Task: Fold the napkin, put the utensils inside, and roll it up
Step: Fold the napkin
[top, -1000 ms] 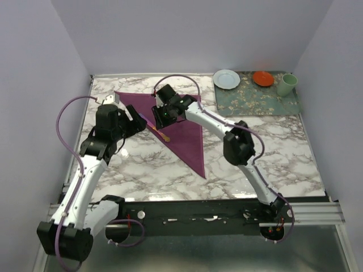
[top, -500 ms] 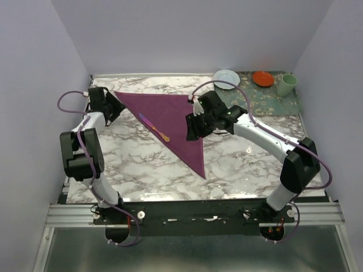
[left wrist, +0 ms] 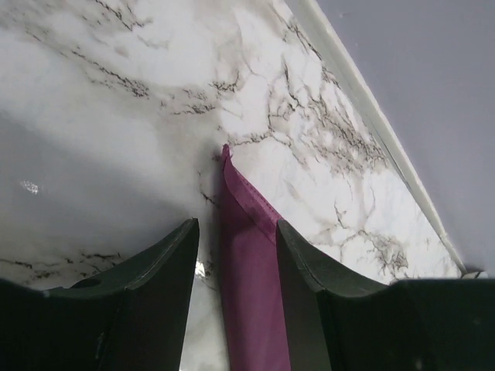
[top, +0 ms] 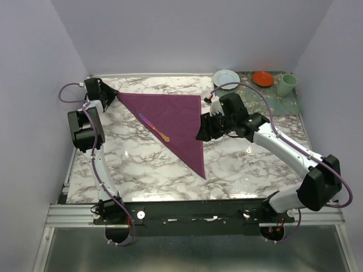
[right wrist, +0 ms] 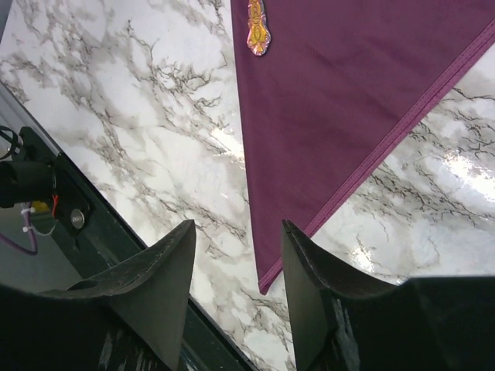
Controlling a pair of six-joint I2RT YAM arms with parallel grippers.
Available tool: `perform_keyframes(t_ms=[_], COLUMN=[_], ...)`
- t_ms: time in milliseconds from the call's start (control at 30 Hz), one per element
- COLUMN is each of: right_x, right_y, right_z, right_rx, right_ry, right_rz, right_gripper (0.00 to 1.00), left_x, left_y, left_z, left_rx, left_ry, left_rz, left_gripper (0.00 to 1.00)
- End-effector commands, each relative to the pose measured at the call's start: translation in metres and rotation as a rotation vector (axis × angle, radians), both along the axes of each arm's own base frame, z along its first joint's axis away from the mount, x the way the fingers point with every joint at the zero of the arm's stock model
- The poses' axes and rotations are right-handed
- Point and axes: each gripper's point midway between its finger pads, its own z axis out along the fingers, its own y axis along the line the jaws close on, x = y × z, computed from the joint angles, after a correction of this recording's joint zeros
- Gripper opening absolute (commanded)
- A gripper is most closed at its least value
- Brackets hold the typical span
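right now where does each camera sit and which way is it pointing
Top external: above and behind the bases, looking down on the marble table; both arms show whole.
Left wrist: on the left arm, facing the napkin corner at the table's far left; left end effector fingers straddle it.
Right wrist: on the right arm, facing the napkin's near tip and knife handle; right end effector fingers show.
Shared: all three see the napkin.

The plum-purple napkin (top: 177, 118) lies flat, folded into a triangle, left of the green floral mat (top: 255, 100), one corner near it. The slim knife (top: 154, 127) rests diagonally on the napkin, along its long edge away from the mat.
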Motion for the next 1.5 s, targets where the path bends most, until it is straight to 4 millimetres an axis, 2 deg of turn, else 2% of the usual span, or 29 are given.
perform_keyframes(t_ms=[0,300,633,833,967,1067,1233,1267,1300,1367,1400,1467], right_x=[0.002,0.0,-0.003,-0.004,-0.004,-0.004,-0.005,-0.005,-0.005,-0.005,-0.005,-0.004], right_y=[-0.004,-0.007,-0.014,-0.014,-0.014,-0.014,-0.015,-0.015,-0.015,-0.017,-0.018,-0.021], right_z=[0.004,0.008,0.001,-0.001,0.0,-0.001,-0.003,-0.003,-0.005,-0.004,-0.006,-0.007], right_rx=[0.029,0.033,0.017,0.016,0.018,0.018,0.016,0.015,0.01,0.011,0.006,0.003], right_ry=[-0.022,-0.034,-0.027,-0.018,-0.017,-0.015,-0.01,-0.009,-0.004,-0.003,-0.001,0.007], right_rz=[-0.003,-0.013,-0.036,-0.037,-0.039,-0.038,-0.041,-0.045,-0.05,-0.058,-0.066,-0.098], right_gripper=[0.56,0.57,0.57,0.57,0.57,0.57,0.57,0.57,0.57,0.57,0.57,0.57], left_x=[0.012,0.008,0.022,0.031,0.033,0.034,0.036,0.036,0.035,0.031,0.029,0.021], left_y=[0.01,0.008,0.002,-0.002,-0.002,-0.001,-0.003,-0.008,-0.011,-0.02,-0.03,-0.046], left_z=[-0.009,-0.026,-0.009,-0.001,0.004,0.013,0.042,0.048,0.062,0.071,0.087,0.088], left_rx=[-0.029,-0.028,-0.046,-0.072,-0.063,-0.041,-0.02,-0.014,-0.001,0.011,0.039,0.046], left_ry=[-0.019,0.032,-0.042,-0.079,-0.095,-0.109,-0.15,-0.158,-0.179,-0.181,-0.202,-0.184], left_rz=[0.027,0.018,-0.034,-0.054,-0.066,-0.075,-0.092,-0.106,-0.117,-0.137,-0.16,-0.188], left_gripper=[0.53,0.45,0.43,0.36,0.28,0.25,0.19,0.18,0.16,0.15,0.15,0.1])
